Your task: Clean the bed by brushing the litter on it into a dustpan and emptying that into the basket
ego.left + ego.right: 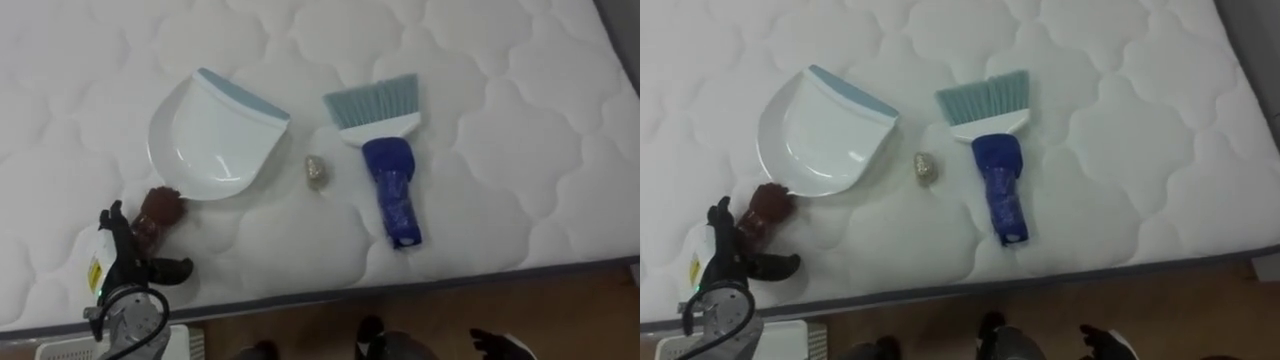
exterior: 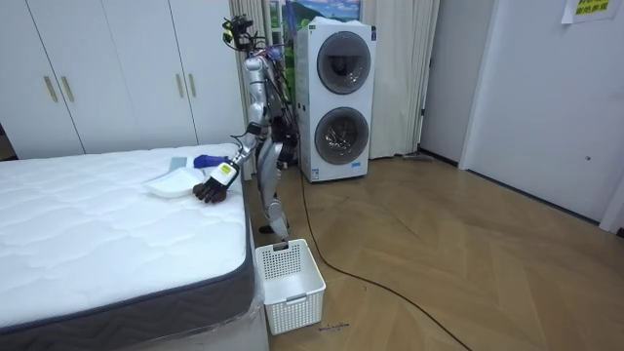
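A small crumpled scrap (image 1: 318,172) lies on the mattress (image 1: 520,130) between the white dustpan (image 1: 210,140), at its 9 o'clock, and the blue brush (image 1: 388,170), at 3. Both tools look like light, stiff plastic; the pan wants taking by its brown handle (image 1: 160,208). The left hand (image 1: 128,258), at the pan's 7 o'clock, seems loosely open, empty

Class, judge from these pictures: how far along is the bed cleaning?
Done: nothing yet; the scrap lies on the mattress between dustpan and brush. In hand: the left hand, open, is at the dustpan's handle. Left: likely grip both tools, sweep up the scrap.
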